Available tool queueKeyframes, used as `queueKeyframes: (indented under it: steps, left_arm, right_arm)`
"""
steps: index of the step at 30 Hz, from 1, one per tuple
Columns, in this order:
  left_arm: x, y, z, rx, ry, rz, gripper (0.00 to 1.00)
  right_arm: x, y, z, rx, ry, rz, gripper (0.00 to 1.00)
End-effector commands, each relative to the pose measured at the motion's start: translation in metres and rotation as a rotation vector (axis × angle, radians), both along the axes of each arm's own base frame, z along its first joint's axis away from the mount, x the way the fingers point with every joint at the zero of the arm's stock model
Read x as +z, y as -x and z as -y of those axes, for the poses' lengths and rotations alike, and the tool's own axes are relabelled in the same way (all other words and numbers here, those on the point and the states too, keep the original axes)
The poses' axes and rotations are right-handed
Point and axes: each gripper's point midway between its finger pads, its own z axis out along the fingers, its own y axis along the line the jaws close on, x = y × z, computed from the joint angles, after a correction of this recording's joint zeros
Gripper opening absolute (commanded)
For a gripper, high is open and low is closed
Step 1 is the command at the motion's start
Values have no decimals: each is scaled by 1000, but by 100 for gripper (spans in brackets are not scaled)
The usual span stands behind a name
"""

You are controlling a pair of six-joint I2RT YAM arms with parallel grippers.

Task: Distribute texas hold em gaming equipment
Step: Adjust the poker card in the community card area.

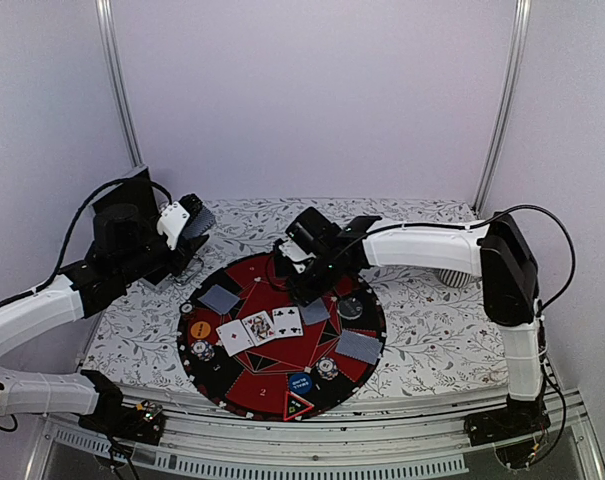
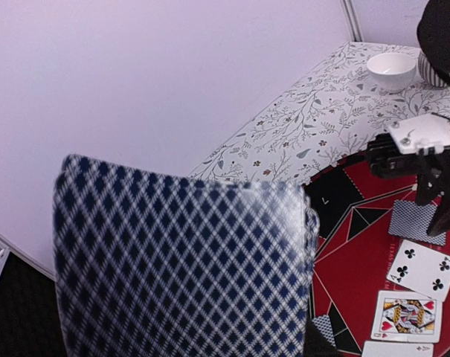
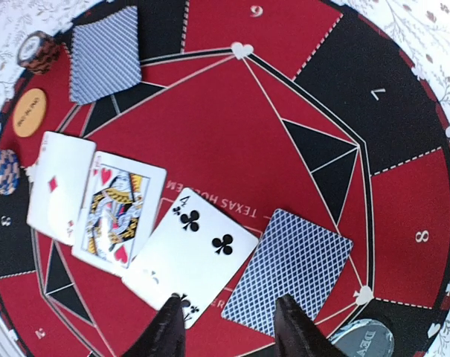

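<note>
My left gripper [image 1: 189,226] hovers over the table's left back, off the round poker mat [image 1: 244,275], shut on a deck of blue-backed cards [image 2: 184,268] that hides its fingers. My right gripper [image 3: 228,327] hangs open just above the mat's centre, with nothing between its fingers. Below it lie a face-down card [image 3: 289,271] and the four of clubs [image 3: 191,253]. A queen of hearts [image 3: 119,212] and a diamond card [image 3: 59,186] lie beside those. Two more face-down cards [image 1: 219,298] [image 1: 358,346] sit at seats. An orange button [image 1: 199,328], a blue button [image 1: 300,382], a triangle marker [image 1: 295,406] and chip stacks [image 1: 202,349] [image 1: 327,367] rest on the mat.
A white bowl [image 2: 392,71] and a ribbed grey cup [image 2: 431,71] stand on the floral tablecloth at the back right, behind the right arm. A grey dealer disc [image 3: 366,341] lies on the mat near my right fingers. White walls close in the back and sides.
</note>
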Motion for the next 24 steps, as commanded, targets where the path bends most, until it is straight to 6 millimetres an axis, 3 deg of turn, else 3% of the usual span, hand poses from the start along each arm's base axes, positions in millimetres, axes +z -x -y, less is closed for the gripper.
queueKeyframes:
  steps: [1,5,11,16,24]
  left_arm:
    - [8,-2,-1,-1,15,22,43]
    - [9,-2,0,-2,17,22,42]
    - [8,-2,0,-2,17,21,42]
    - [9,-2,-1,-1,15,23,42]
    - [8,-3,-2,5,11,23,43]
  right_arm:
    - [10,32,2,31,-66,-95,36]
    - [-10,62,3,50,-67,-199,21]
    - [-36,94,-9,102,-82,-325,7]
    - [-56,94,-8,88,-42,-337,4]
    - [-80,74,17,16,70,-301,4]
